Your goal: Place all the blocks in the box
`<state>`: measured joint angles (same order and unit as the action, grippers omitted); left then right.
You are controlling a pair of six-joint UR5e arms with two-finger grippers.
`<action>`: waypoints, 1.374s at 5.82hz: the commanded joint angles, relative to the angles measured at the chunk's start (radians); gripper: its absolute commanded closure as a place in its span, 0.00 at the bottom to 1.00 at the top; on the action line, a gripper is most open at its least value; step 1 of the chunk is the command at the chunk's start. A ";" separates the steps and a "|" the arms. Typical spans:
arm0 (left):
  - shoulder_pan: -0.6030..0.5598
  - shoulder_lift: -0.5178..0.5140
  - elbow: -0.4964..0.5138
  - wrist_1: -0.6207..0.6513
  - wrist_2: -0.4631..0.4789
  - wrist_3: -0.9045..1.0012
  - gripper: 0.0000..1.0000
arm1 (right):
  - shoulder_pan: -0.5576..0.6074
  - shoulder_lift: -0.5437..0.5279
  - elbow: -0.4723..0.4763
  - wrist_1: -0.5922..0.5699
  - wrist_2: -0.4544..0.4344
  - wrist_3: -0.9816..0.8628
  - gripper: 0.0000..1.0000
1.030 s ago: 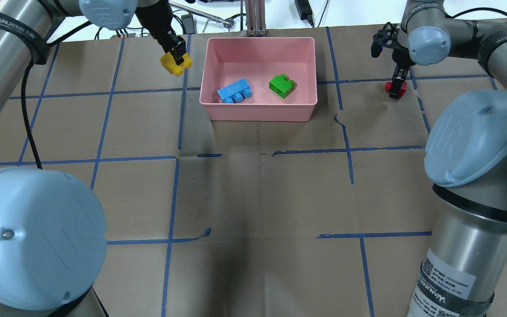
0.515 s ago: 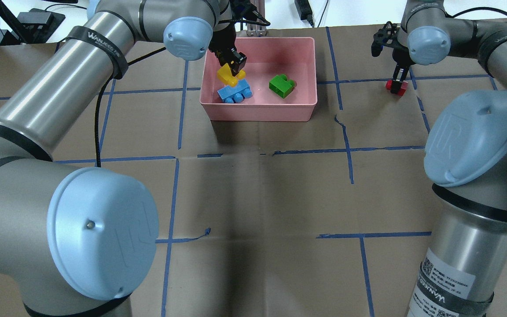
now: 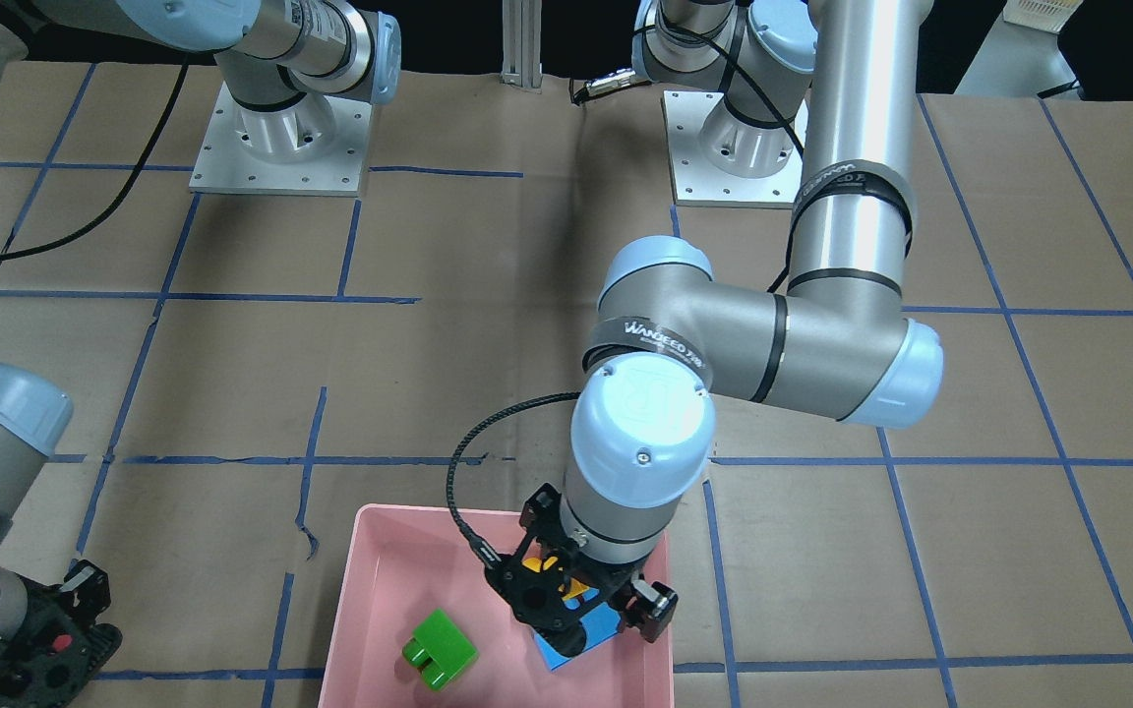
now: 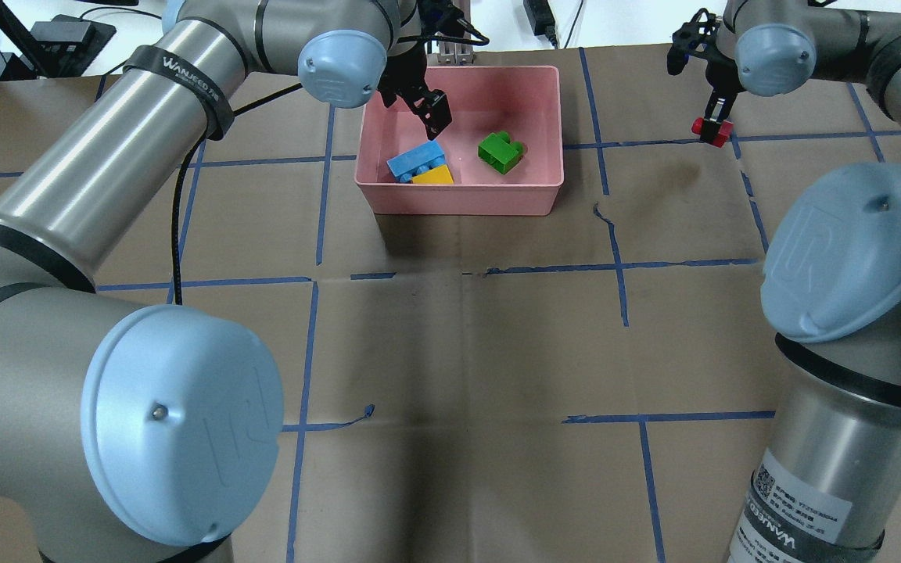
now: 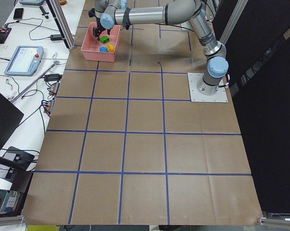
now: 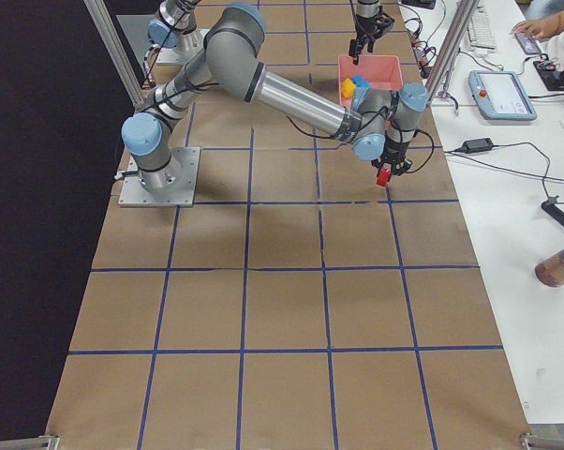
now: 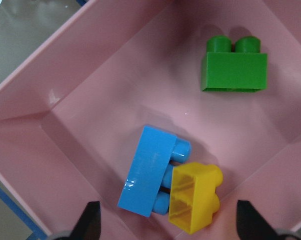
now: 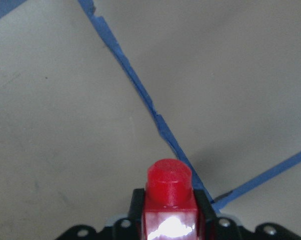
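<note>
The pink box stands at the far middle of the table. In it lie the light-blue block, the yellow block touching it, and the green block apart to the right. My left gripper hangs open and empty above the box. In the left wrist view its fingers stand wide apart over the yellow block and blue block. My right gripper is shut on the small red block, held above the table right of the box. The red block also shows in the right wrist view.
Brown paper with a blue tape grid covers the table. An aluminium post and cables stand just behind the box. The arms' base plates sit on the robot's side. Side benches hold a teach pendant.
My left gripper carried the yellow block over the box and let it go; it now lies beside the blue block. My right gripper closed on the red block.
</note>
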<state>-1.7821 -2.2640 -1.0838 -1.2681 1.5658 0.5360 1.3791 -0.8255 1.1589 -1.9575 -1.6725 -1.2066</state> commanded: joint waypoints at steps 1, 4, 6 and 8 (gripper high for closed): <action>0.074 0.065 -0.016 -0.089 0.000 -0.001 0.01 | 0.005 -0.094 -0.018 0.046 0.026 0.206 0.83; 0.113 0.106 -0.019 -0.181 0.010 -0.004 0.00 | 0.101 -0.193 -0.019 0.193 0.175 0.763 0.82; 0.121 0.158 -0.028 -0.218 0.025 -0.209 0.00 | 0.274 -0.167 -0.019 0.171 0.209 1.153 0.83; 0.125 0.240 -0.028 -0.348 0.069 -0.368 0.00 | 0.368 -0.092 -0.018 0.082 0.229 1.374 0.83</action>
<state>-1.6591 -2.0621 -1.1117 -1.5616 1.6251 0.2507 1.6998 -0.9549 1.1400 -1.8388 -1.4499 0.0648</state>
